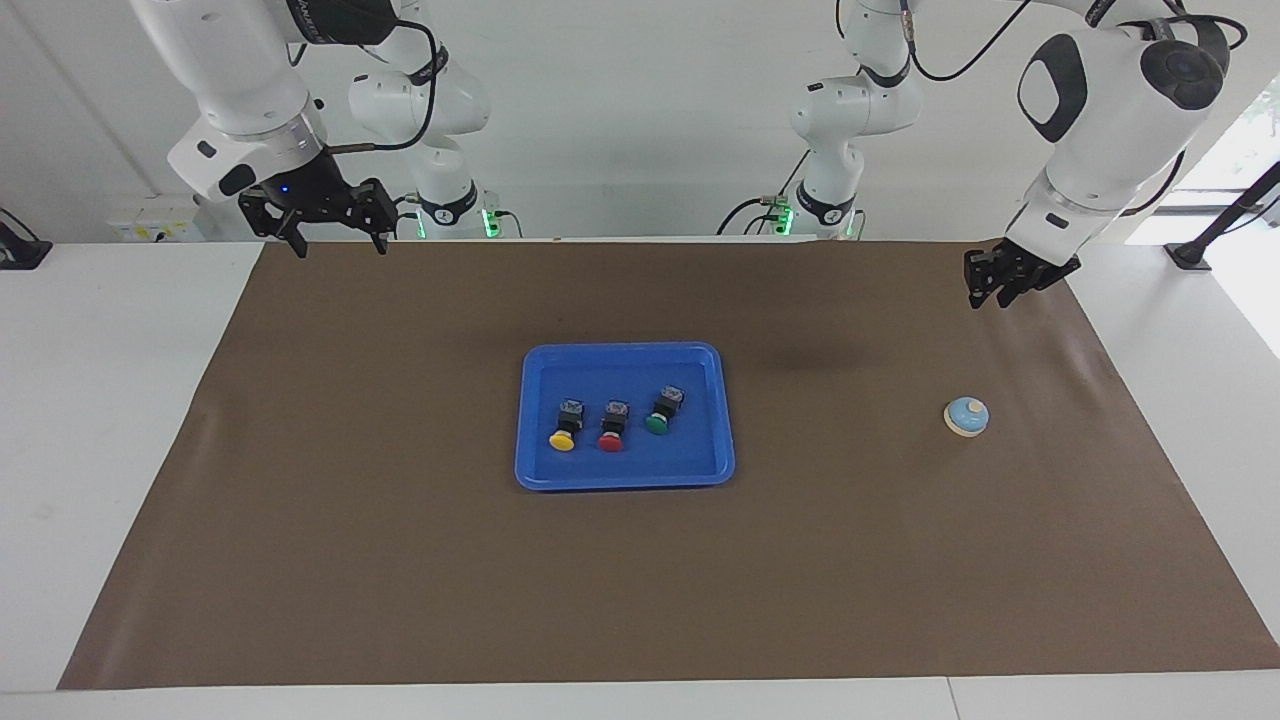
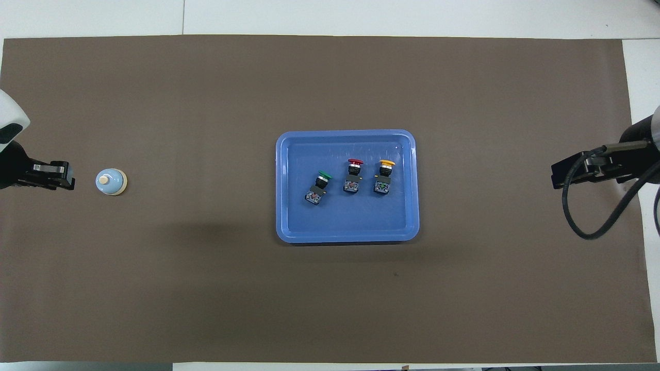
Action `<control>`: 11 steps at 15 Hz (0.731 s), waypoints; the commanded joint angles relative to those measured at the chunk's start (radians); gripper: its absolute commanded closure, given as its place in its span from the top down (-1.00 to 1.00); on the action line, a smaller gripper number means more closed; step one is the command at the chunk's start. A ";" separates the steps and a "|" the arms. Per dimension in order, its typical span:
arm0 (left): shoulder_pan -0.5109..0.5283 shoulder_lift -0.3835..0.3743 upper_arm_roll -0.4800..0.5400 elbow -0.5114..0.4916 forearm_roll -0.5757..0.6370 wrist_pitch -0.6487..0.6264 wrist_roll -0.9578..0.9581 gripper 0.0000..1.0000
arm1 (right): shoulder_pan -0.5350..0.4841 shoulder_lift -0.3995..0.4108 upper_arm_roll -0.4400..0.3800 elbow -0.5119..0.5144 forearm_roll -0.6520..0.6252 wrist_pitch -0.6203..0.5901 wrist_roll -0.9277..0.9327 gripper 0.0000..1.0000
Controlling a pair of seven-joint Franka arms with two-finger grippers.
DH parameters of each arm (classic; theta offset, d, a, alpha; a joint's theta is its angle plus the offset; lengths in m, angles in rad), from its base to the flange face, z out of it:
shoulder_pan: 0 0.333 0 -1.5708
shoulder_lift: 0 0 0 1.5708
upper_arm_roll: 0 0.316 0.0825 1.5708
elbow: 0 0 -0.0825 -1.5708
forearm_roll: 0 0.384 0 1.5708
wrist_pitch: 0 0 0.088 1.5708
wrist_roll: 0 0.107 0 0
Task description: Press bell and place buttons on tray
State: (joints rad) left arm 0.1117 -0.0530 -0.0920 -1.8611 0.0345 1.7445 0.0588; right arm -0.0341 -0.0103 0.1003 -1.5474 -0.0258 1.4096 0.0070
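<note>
Left pincer point(image 1: 989, 293) raised, bell point(image 1: 966, 416) untouched.

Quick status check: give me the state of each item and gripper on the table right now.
Bell: upright on the mat, untouched, at the left arm's end.
Tray: flat mid-table, holding all three buttons.
Yellow button: lying in the tray.
Red button: lying in the tray.
Green button: lying in the tray.
Left gripper: raised, fingers nearly together, holding nothing.
Right gripper: open, empty, waiting.
</note>
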 commanded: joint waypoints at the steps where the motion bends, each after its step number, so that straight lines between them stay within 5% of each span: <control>1: 0.058 -0.003 -0.003 -0.137 0.001 0.166 0.022 -1.00 | -0.018 -0.017 0.007 -0.022 0.021 0.002 -0.013 1.00; 4: 0.075 0.119 -0.002 -0.171 0.001 0.332 0.090 -1.00 | -0.018 -0.017 0.009 -0.022 0.021 0.002 -0.013 1.00; 7: 0.092 0.159 -0.002 -0.236 0.001 0.504 0.090 -1.00 | -0.018 -0.017 0.009 -0.022 0.020 0.002 -0.013 1.00; 11: 0.100 0.229 -0.002 -0.240 0.002 0.550 0.093 -1.00 | -0.018 -0.017 0.007 -0.022 0.020 0.002 -0.013 1.00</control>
State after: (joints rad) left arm 0.1946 0.1689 -0.0877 -2.0861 0.0345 2.2559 0.1331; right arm -0.0341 -0.0103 0.1003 -1.5474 -0.0258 1.4095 0.0070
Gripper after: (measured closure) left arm 0.991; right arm 0.000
